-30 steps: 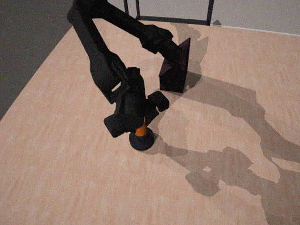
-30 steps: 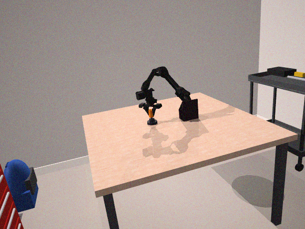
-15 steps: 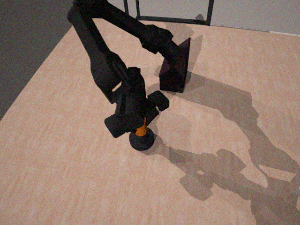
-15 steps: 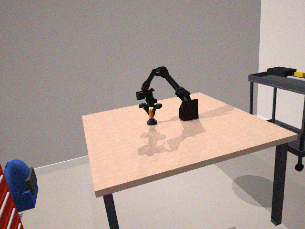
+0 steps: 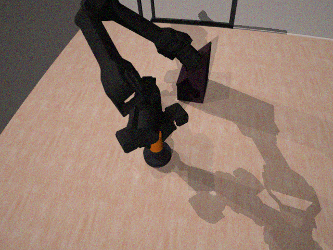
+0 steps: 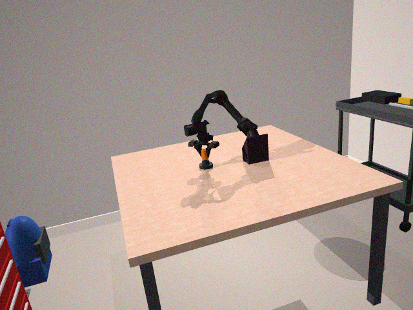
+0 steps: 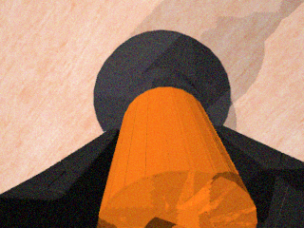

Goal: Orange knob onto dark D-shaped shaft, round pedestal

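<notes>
The orange knob (image 5: 156, 147) (image 6: 204, 154) (image 7: 161, 147) is upright between the fingers of my gripper (image 5: 158, 140) (image 6: 204, 155) (image 7: 166, 137), which is shut on it. The knob is over the dark round pedestal (image 5: 157, 162) (image 6: 205, 166) (image 7: 119, 71). In the exterior view a short dark part (image 6: 205, 161) shows between the knob's lower end and the wide pedestal disc, so the knob's lower end stands a little above the disc. The shaft's flat side and the inside of the knob's hole are hidden. Whether the shaft's tip is inside the hole cannot be told.
The arm's dark base block (image 5: 192, 86) (image 6: 255, 149) stands on the wooden table (image 5: 67, 188) (image 6: 266, 196), behind the pedestal in the top view and to its right in the exterior view. A dark cart (image 6: 377, 113) stands beyond the table. Arm shadows cross the tabletop.
</notes>
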Controlling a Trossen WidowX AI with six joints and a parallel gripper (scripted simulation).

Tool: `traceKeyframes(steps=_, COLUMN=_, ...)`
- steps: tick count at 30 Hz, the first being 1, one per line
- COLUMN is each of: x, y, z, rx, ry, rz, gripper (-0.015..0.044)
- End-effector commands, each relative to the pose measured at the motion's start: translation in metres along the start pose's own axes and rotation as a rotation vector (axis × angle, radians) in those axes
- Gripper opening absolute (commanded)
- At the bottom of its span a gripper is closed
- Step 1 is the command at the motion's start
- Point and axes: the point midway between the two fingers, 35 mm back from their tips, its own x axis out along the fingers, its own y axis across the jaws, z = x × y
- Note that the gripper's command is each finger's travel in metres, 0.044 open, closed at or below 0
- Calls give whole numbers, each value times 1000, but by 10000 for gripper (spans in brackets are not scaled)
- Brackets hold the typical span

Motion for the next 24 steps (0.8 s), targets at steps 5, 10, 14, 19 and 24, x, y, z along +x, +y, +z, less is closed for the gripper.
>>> traceKeyframes(steps=5, x=6, y=-1, z=0, rx=-10, ry=-1, rz=2, gripper=0)
traceKeyframes(steps=10, x=9, y=-1, z=0, rx=-45, ry=-2, rz=2, gripper=0)
traceKeyframes(steps=14, x=10, y=-1, z=1, rx=-73, ry=-2, rz=2, gripper=0)
traceKeyframes(steps=19, x=8, y=0, z=0, rx=-50, ry=2, rz=1, gripper=0)
traceKeyframes(steps=24, x=8, y=0, z=0, rx=-50, ry=2, rz=1, gripper=53)
